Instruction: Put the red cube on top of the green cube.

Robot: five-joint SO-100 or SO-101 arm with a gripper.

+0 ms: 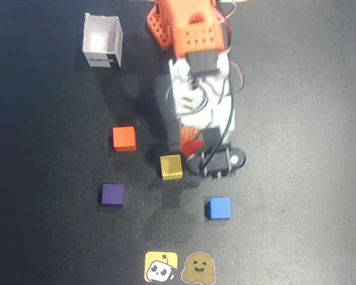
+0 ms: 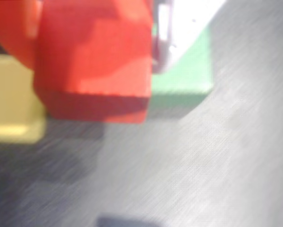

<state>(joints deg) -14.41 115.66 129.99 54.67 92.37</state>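
Note:
In the wrist view the red cube (image 2: 96, 61) fills the upper left, held between an orange finger (image 2: 11, 26) on its left and a white finger (image 2: 184, 21) on its right. My gripper (image 2: 94, 28) is shut on it. The green cube (image 2: 188, 75) sits on the mat just behind and to the right of the red cube, partly covered by it. In the overhead view only a bit of the red cube (image 1: 193, 146) shows under my gripper (image 1: 195, 149); the green cube is hidden beneath the arm.
A yellow cube (image 1: 171, 167) lies close to the left of the gripper and also shows in the wrist view (image 2: 11, 99). An orange cube (image 1: 124, 138), a purple cube (image 1: 112, 194), a blue cube (image 1: 217, 208) and a white open box (image 1: 102, 41) stand on the black mat.

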